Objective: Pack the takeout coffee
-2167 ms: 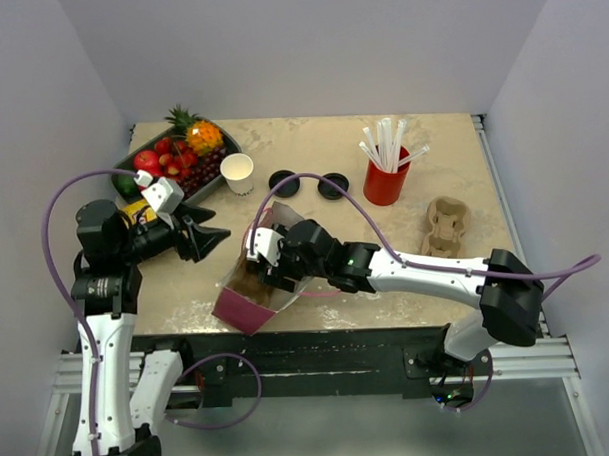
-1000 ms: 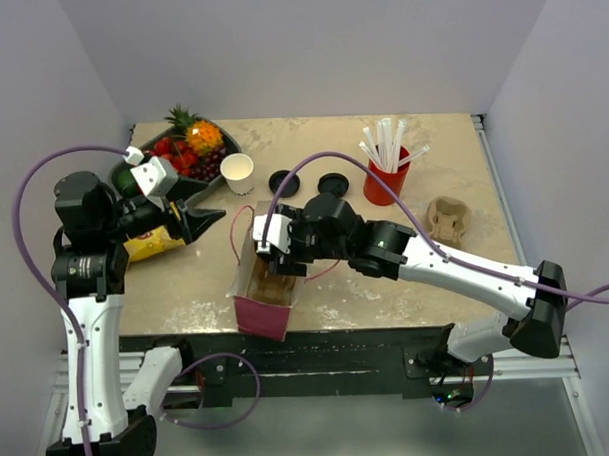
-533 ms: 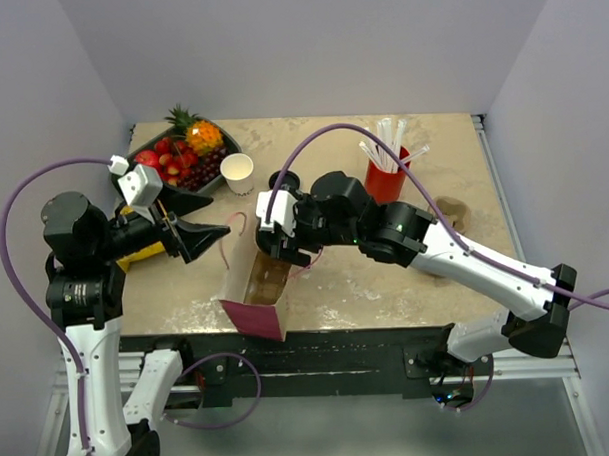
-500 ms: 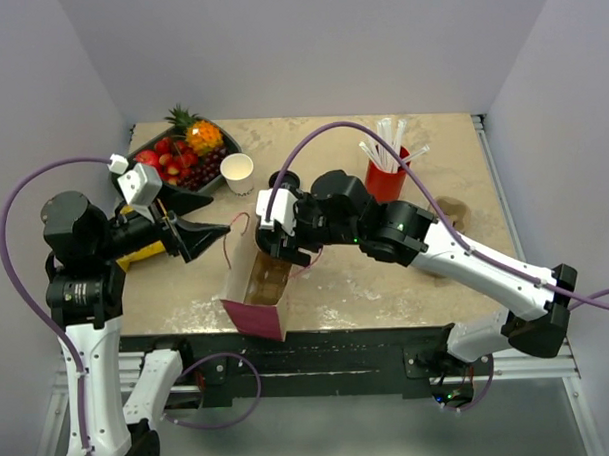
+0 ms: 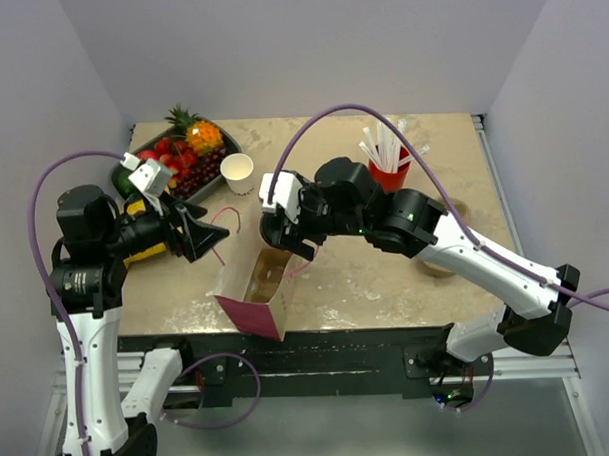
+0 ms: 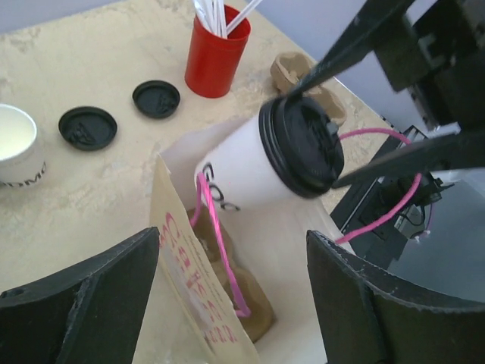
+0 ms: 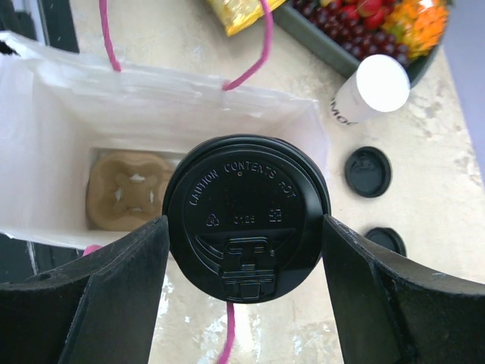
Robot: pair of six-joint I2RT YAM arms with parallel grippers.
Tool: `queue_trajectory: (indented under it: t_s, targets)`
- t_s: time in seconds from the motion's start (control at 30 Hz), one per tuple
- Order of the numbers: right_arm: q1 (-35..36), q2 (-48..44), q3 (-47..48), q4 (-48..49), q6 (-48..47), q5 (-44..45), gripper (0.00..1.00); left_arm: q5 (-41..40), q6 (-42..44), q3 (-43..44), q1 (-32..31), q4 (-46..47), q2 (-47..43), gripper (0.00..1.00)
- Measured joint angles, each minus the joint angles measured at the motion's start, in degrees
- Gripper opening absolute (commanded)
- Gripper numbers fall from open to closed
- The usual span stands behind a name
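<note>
My right gripper (image 7: 246, 227) is shut on the takeout coffee, a white paper cup (image 6: 246, 171) with a black lid (image 7: 246, 216), gripping it at the lid. It holds the cup above the open mouth of a pink-and-white paper bag (image 5: 249, 295). In the top view the right gripper (image 5: 290, 238) hangs over the bag's far end. My left gripper (image 5: 211, 231) is open at the bag's left wall, with that wall (image 6: 178, 258) and a pink handle (image 6: 220, 250) just beyond its fingertips. A brown cup carrier (image 7: 125, 189) lies in the bottom of the bag.
A second white cup without a lid (image 5: 237, 172) stands by the fruit tray (image 5: 177, 152). Two loose black lids (image 6: 88, 127) (image 6: 156, 98) lie behind the bag. A red cup of straws (image 6: 217, 57) and another brown carrier (image 6: 292, 70) are at the right. A yellow snack bag (image 5: 145, 246) lies left.
The bag has gone from lying tilted to standing upright and open. My right gripper has risen with the cup above the bag's mouth. My left gripper has stayed at the bag's left wall.
</note>
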Motion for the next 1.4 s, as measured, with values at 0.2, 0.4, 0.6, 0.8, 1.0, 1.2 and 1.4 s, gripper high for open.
queue_trajectory:
  t_s: [0.2, 0.4, 0.6, 0.8, 1.0, 1.2, 1.4]
  targets:
    - [-1.18, 1.16, 8.48, -2.80, 0.31, 1.51, 0.00, -2.51, 1.53, -3.23, -0.04, -4.04, -3.69, 0.75]
    - [-1.60, 3.17, 15.06, -3.13, 0.37, 3.19, 0.00, -5.81, 1.29, -9.55, -1.44, -2.64, -1.64, 0.70]
    - [-4.24, 5.18, 17.31, -2.67, 0.09, 6.10, 0.00, -8.57, -0.22, -12.20, -6.86, 1.62, 3.19, 0.60]
    - [-8.39, 6.12, 17.97, -1.81, -0.39, 8.15, 0.00, -13.40, -0.59, -11.52, -9.81, 2.71, 6.91, 0.40]
    - [-8.59, 6.08, 17.92, -0.28, -1.97, 8.85, 0.00, -16.52, 1.68, -8.92, -11.91, 0.44, 11.19, 0.12]
    - [-8.61, 3.85, 14.93, 1.44, -4.50, 6.54, 0.00, -17.05, 4.07, -6.19, -12.98, -1.16, 12.72, 0.00]
    - [-8.63, 0.76, 14.49, 1.49, -4.76, -1.25, 0.00, -15.76, 8.59, 1.22, -17.92, -1.01, 18.36, 0.00]
